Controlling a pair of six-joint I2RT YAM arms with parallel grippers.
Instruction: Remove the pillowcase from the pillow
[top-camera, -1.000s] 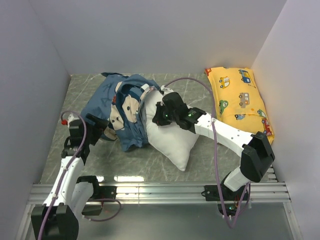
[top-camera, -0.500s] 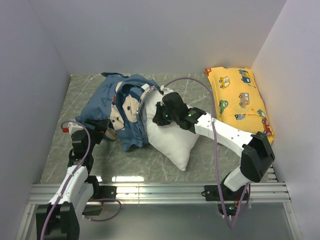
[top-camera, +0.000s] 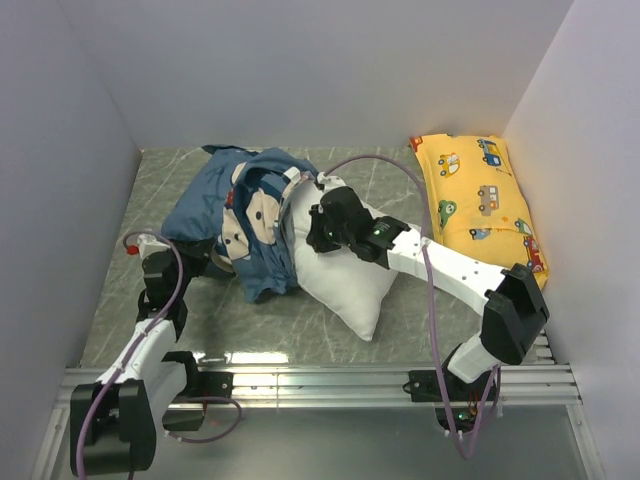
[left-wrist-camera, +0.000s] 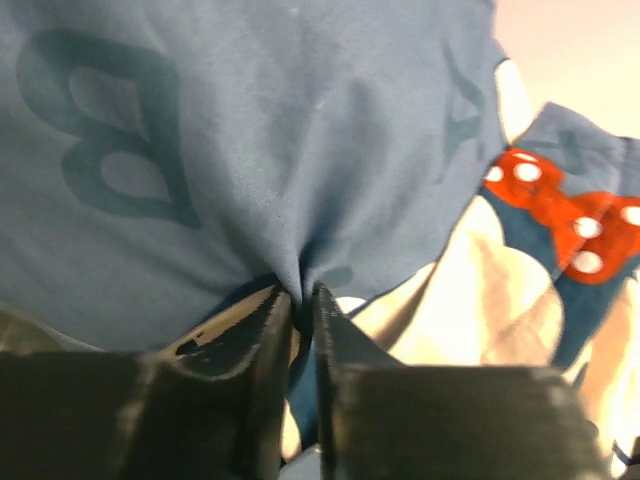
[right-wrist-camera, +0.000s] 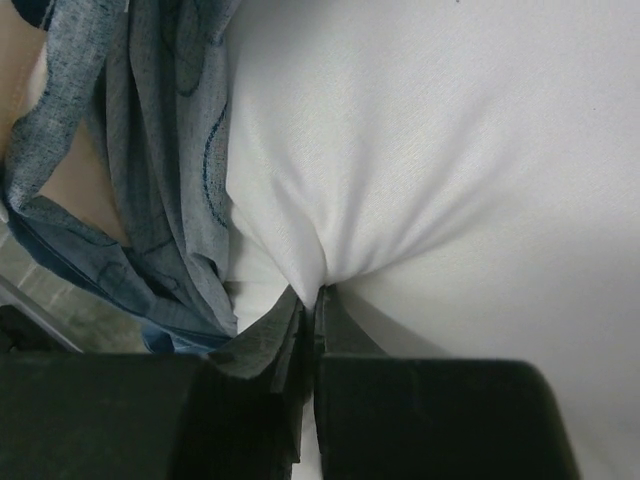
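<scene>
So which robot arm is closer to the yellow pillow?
Right. The right fingers pinch the white pillow, beside the yellow pillow; the left fingers pinch the pillowcase, on the white pillow's other side.

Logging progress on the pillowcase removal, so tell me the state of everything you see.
pillowcase, bunched up, partly off the pillow
pillow, mostly bare, left side covered
yellow car-print pillow, lying apart at right
left gripper, shut on pillowcase
right gripper, shut on pillow

Crumpled blue pillowcase (top-camera: 205, 200) half off the plump white pillow (top-camera: 345, 280).
</scene>
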